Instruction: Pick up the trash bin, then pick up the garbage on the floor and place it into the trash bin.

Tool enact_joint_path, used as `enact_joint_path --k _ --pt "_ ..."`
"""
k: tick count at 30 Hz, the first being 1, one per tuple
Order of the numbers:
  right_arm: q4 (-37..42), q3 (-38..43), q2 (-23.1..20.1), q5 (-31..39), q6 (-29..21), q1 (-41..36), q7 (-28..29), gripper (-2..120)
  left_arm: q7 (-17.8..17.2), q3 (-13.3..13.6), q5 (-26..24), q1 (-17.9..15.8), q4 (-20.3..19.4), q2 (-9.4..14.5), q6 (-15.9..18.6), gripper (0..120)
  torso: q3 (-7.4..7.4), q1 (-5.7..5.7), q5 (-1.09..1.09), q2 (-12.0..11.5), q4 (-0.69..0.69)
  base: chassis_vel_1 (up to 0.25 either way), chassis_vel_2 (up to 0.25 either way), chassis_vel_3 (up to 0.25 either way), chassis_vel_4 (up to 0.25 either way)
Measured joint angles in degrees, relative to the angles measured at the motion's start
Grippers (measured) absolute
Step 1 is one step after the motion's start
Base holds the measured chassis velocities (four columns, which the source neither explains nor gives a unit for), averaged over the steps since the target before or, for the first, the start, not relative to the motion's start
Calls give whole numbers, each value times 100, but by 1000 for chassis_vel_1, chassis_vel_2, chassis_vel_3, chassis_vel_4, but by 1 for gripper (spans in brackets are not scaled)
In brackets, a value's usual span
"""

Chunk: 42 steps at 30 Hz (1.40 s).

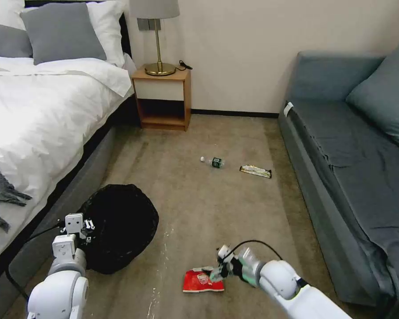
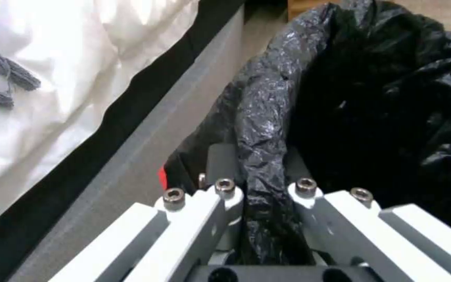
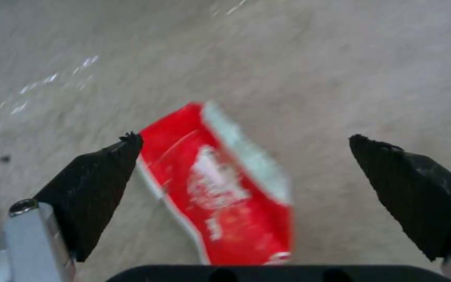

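The trash bin, wrapped in its glossy black bag, is held up off the carpet beside the bed. My left gripper is shut on its near rim; the left wrist view shows the crumpled black liner pinched in the left gripper. Of the garbage, a red snack packet lies flat at the front. My right gripper hovers just over its right end, open. In the right wrist view the black fingertips straddle the red packet without touching it. A small green-labelled bottle and a yellow-white wrapper lie farther off.
The bed with its grey frame runs along the left. A wooden nightstand with a lamp stands at the back wall. A grey-blue sofa fills the right side. Bare carpet lies between them.
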Motion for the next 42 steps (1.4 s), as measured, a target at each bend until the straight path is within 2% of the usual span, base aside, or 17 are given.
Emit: enact_joint_path --k 13,35,38,41,42 --pt "-850 -198 816 -406 239 158 -1 100 26 -17 40 208 -55 -88 -275 4 0 0 -1 0 1 0 0 0 0" --pt "-1511 0 885 -639 516 353 -109 99 37 56 8 209 -39 -104 -332 4 0 0 0 0 0 0 0 0 0" --pt "-1550 15 882 -660 526 364 -161 92 37 61 9 203 -59 -114 -332 4 0 0 0 0 0 0 0 0 0" --pt "-1590 42 880 -739 596 338 -263 78 37 76 16 204 -83 -134 -332 4 0 0 0 0 1 0 0 0 0" --pt "-1590 42 880 -739 596 338 -263 78 37 76 16 204 -83 -134 -332 4 0 0 0 0 1 0 0 0 0"
